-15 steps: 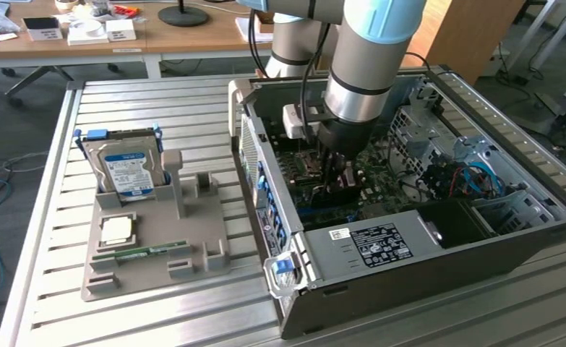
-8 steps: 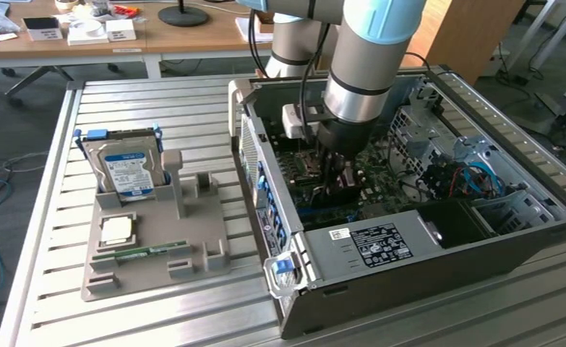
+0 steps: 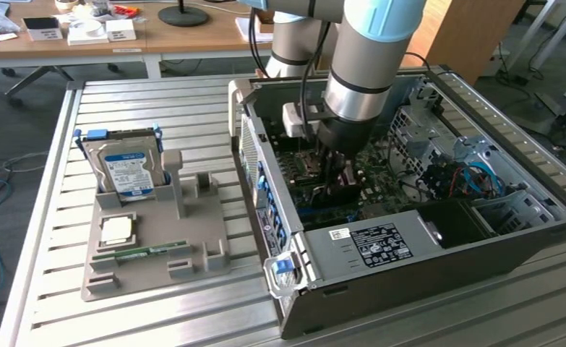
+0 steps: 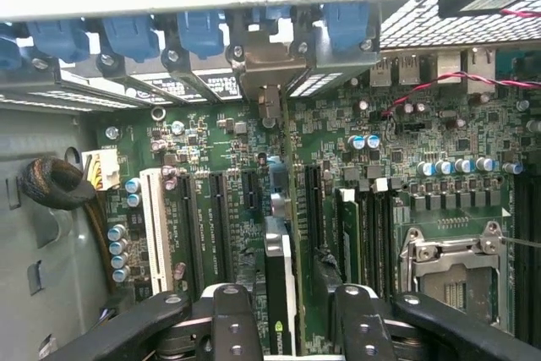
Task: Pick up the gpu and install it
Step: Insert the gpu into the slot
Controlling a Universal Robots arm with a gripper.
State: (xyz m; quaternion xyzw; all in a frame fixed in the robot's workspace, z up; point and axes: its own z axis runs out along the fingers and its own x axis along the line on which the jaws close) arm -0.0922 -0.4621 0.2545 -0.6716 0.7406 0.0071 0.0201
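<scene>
Your gripper is deep inside the case, its jaws standing apart either side of the gpu, which sits edge-on in a motherboard slot. Judge it seated only if level in the slot; keep both fingers clear of neighbouring slots.

gpu edge-on in motherboard slot | gripper astride it | inside case

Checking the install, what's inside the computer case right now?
Inside the case: the green motherboard, with the gpu standing on edge in a slot between the open gripper. The arm hides the slot in the exterior view.
</scene>
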